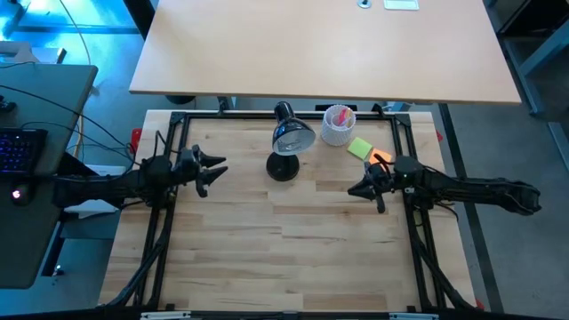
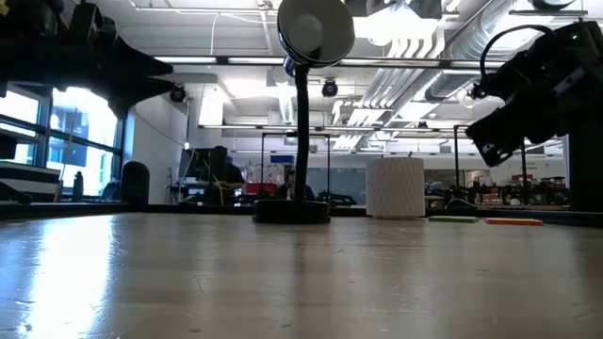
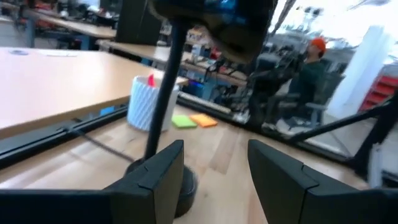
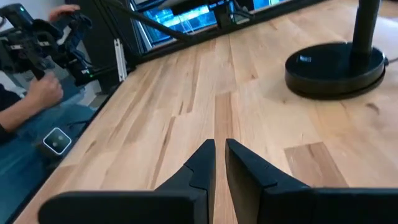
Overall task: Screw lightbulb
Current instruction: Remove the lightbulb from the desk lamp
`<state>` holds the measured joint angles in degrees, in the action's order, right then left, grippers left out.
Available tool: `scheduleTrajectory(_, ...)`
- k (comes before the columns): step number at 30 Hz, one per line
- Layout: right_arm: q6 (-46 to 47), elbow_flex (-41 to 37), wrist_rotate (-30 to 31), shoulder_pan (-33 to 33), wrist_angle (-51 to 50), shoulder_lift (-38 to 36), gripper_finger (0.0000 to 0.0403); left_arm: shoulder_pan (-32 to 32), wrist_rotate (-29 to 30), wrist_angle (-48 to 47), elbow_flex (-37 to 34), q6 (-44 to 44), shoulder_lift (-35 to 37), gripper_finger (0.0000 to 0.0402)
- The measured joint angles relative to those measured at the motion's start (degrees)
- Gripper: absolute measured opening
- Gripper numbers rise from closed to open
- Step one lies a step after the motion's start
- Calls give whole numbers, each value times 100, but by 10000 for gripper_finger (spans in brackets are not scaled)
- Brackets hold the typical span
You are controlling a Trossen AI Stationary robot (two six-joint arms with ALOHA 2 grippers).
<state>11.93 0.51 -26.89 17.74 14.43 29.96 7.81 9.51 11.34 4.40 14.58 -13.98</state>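
The black desk lamp (image 1: 286, 151) stands on its round base (image 1: 283, 167) at the table's far middle, its head (image 1: 293, 136) facing the near edge. I cannot make out a lightbulb in any view. My left gripper (image 1: 220, 169) is open and empty, hovering left of the lamp base. In the left wrist view (image 3: 214, 168) the lamp's stem (image 3: 163, 81) and base (image 3: 184, 186) stand just beyond the fingers. My right gripper (image 1: 354, 189) is shut and empty, right of the base. It hovers above bare wood in the right wrist view (image 4: 219, 155).
A white ribbed cup (image 1: 339, 124) with something pink in it stands right of the lamp head. A green pad (image 1: 359, 148) and an orange pad (image 1: 380, 157) lie beside it. A black frame (image 1: 178, 124) borders the table. A person's hands (image 4: 46, 87) show beyond the table.
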Motion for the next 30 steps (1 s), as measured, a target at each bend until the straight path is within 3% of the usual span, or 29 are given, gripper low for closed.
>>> scheduleTrajectory(6, 0, 0, 0, 0, -192, 2, 32, -374, -396, 6, 0, -854, 342, 172)
scheduleTrajectory(13, 0, -1, 0, -4, -194, -1, 32, -755, 27, -955, -376, -1035, 1391, 172)
scheduleTrajectory(22, 0, 0, 0, -4, -308, 2, 32, -662, -178, -1009, -363, -2013, 1377, 172)
scheduleTrajectory(30, 0, 0, 0, -4, -308, -1, 32, -662, -167, -1000, -365, -2069, 1377, 172)
